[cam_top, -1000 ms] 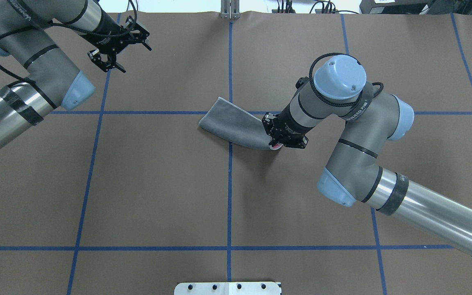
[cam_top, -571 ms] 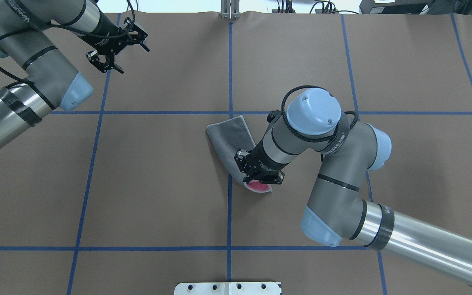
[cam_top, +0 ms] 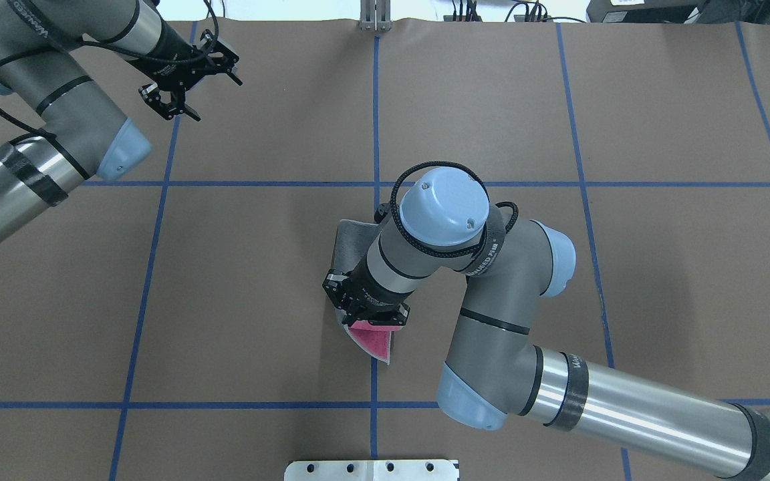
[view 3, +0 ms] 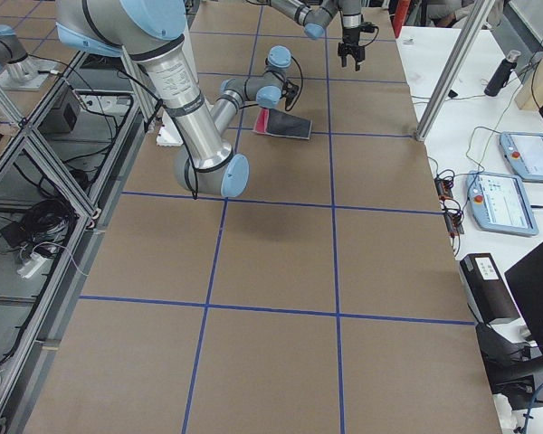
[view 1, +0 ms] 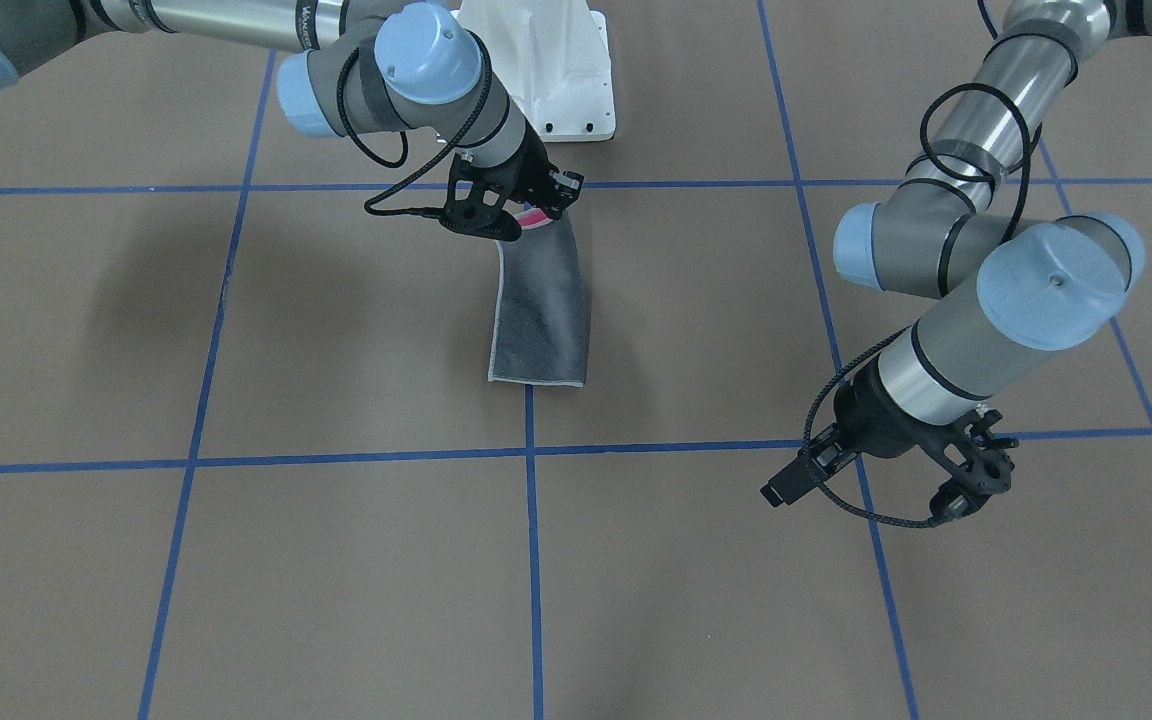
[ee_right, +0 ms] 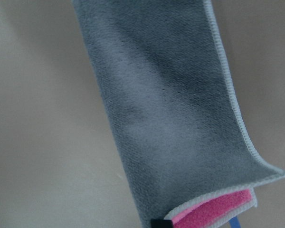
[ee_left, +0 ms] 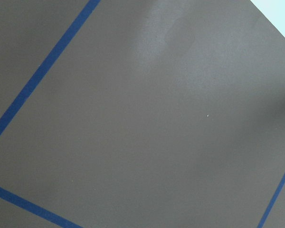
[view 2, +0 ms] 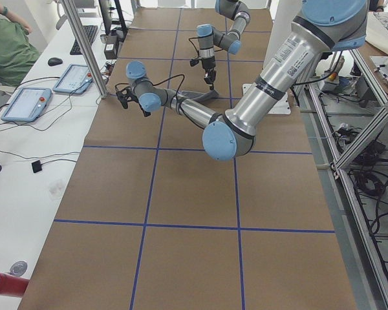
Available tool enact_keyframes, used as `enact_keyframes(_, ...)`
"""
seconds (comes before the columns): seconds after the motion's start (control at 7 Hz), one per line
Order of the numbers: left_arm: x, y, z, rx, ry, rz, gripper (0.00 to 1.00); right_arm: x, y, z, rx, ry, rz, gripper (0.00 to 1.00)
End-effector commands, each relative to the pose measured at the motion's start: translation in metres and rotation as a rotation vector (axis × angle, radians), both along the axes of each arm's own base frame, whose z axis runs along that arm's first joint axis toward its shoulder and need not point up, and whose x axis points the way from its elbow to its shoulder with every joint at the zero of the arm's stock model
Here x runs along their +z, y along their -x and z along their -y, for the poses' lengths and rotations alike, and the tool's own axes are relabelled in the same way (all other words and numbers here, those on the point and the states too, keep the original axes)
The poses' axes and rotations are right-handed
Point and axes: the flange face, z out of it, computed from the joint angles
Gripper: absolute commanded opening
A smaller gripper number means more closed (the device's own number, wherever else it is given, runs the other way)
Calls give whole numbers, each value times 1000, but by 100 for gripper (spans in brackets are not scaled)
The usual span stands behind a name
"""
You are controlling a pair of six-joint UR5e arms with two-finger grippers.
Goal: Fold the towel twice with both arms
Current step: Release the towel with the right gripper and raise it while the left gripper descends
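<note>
Terry cloth like this towel (view 1: pixel 541 320) is light, limp and not slippery. It sags from any hold and drags on the counter (cam_top: pixel 258 300), so I think the best place to hold is the stitched short end, both layers together. The right gripper (cam_top: pixel 366 314) has its fingers clenched on that end, with pink showing inside. The rest lies grey side up along the blue middle line (cam_top: pixel 375 100). The left gripper (cam_top: pixel 181 87) hangs empty with fingers spread, well apart from that line. A second ago the held end was on the right arm's side of the line; now it has swung onto the line, nearer the robot, and the strip has turned with it.
</note>
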Motion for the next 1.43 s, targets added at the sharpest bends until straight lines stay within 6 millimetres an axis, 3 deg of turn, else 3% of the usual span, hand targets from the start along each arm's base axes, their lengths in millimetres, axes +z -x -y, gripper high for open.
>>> enact_keyframes(0.0, 0, -3, -1, 4, 0, 0, 100, -11, -3, 3, 8, -4, 16, 99)
enact_keyframes(0.14, -1, -3, -2, 6, -3, -3, 100, -22, -20, 17, 38, -11, 38, 99)
enact_keyframes(0.29, -9, -4, -2, 3, -7, -9, 100, -31, -54, 42, 77, -15, 63, 99)
enact_keyframes(0.43, -18, -9, -6, -5, 24, -27, 100, -27, -95, 79, 93, 15, 75, 100)
enact_keyframes(0.57, -39, -31, -26, -9, 76, -68, 100, 0, -144, 121, 132, 45, 62, 100)
enact_keyframes(0.71, -69, -62, -59, -1, 127, -113, 100, 29, -190, 158, 166, -2, 42, 100)
enact_keyframes(0.86, -111, -108, -117, -43, 157, -165, 100, 75, -229, 186, 169, -80, 3, 100)
enact_keyframes(1.0, -129, -154, -171, -55, 136, -177, 100, 103, -250, 213, 147, -127, -19, 100)
enact_keyframes(1.14, -127, -189, -208, -39, 105, -162, 100, 120, -252, 225, 126, -167, -36, 100)
enact_keyframes(1.29, -113, -214, -232, -14, 66, -128, 100, 130, -250, 230, 116, -170, -48, 100)
